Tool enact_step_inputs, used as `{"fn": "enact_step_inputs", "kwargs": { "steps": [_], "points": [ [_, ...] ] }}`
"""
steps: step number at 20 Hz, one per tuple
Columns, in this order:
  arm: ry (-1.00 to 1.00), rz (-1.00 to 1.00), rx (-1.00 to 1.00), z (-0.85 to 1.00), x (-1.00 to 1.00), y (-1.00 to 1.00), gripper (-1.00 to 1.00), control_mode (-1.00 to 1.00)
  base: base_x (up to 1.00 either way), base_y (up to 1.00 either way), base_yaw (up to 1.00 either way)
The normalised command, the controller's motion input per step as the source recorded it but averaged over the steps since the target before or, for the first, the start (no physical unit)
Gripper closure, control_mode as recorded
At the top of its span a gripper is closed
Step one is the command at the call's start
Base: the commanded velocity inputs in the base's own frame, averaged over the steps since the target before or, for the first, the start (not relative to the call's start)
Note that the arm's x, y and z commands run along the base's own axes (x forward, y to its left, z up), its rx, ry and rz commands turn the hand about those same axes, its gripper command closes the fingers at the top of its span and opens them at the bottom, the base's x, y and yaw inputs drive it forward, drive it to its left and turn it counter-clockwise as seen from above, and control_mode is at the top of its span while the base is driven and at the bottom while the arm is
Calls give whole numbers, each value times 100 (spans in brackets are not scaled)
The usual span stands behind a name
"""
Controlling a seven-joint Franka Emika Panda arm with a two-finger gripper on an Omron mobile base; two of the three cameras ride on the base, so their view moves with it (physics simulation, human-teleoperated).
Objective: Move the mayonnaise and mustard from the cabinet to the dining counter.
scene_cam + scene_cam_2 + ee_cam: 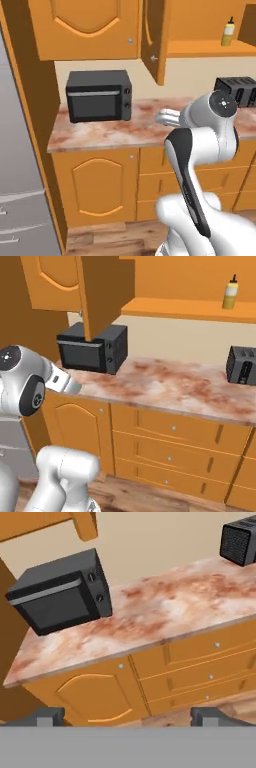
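The mustard [228, 32] [230, 295], a slim yellow squeeze bottle with a dark tip, stands upright on the orange shelf [180, 308] of the open wall cabinet [200, 48]. My gripper [130, 717] is open, its two dark fingertips [50, 716] wide apart with nothing between them. It hangs in front of the wall counter, well below and to the left of the mustard, looking down at the counter's front edge. The mayonnaise and the dining counter are out of view.
A black microwave [99, 95] sits at the left on the marbled wall counter [115, 132], and a black toaster [237, 90] at the right. The open cabinet door [154, 40] juts out above the counter. A steel fridge [15, 175] stands at the left, with drawers [172, 428] below the counter.
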Motion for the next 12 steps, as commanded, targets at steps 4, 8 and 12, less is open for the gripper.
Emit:
{"fn": "enact_step_inputs", "kwargs": {
  "steps": [4, 8, 12],
  "points": [
    [0, 0, 0, 0, 0, 0, -100, 100, 32, -100, -3],
    [0, 0, 0, 0, 0, 0, -100, 100, -5, -100, 0],
    [0, 0, 0, 0, 0, 0, -100, 100, 6, -84, 3]
  ]
}}
